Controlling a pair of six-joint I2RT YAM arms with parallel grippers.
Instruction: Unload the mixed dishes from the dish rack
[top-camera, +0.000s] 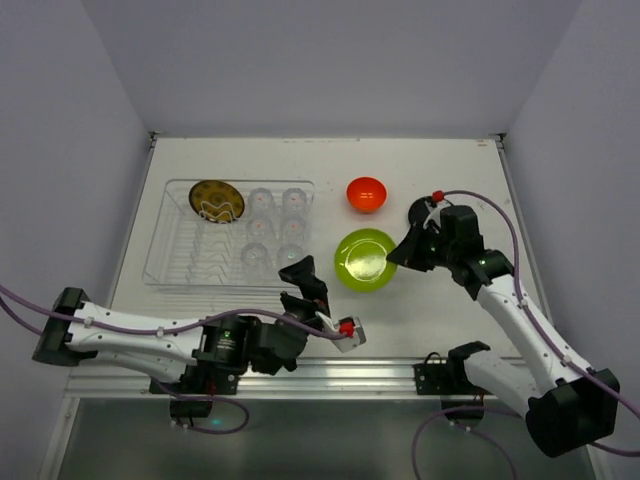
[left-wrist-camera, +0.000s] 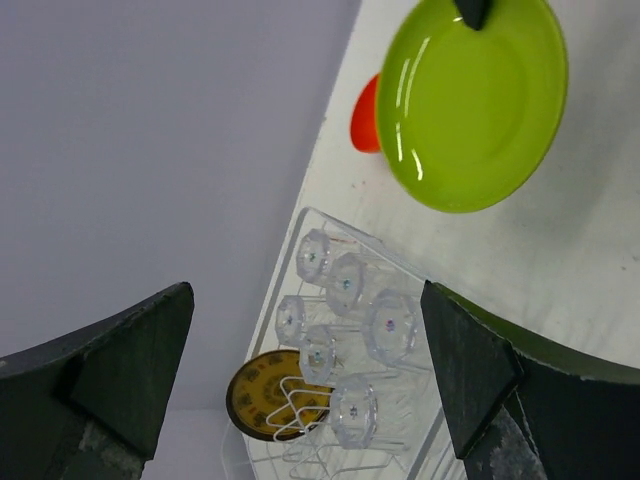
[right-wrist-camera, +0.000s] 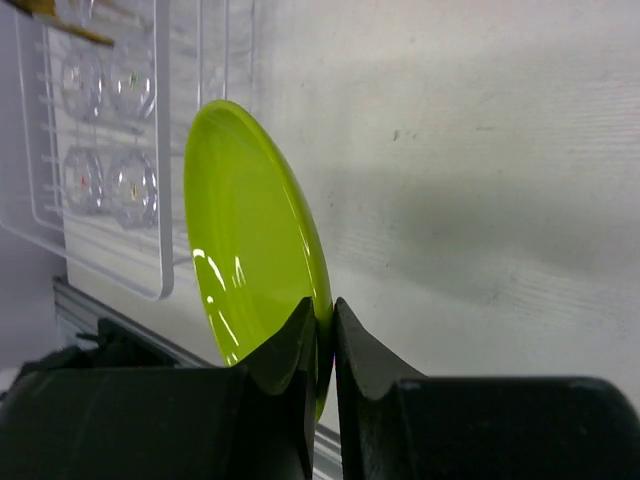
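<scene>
My right gripper (right-wrist-camera: 320, 335) is pinching the rim of the green plate (top-camera: 365, 260). The plate sticks out from it toward the rack (top-camera: 165, 265), over the table (top-camera: 430, 160). My left gripper (top-camera: 308, 285) is open and is nearer the glasses (top-camera: 275, 228) in the rack.

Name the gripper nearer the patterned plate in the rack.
Left. The left gripper hovers open at the dish rack's near right corner, across it from the patterned plate; the right gripper is beyond, clamping the lime-green plate.
</scene>
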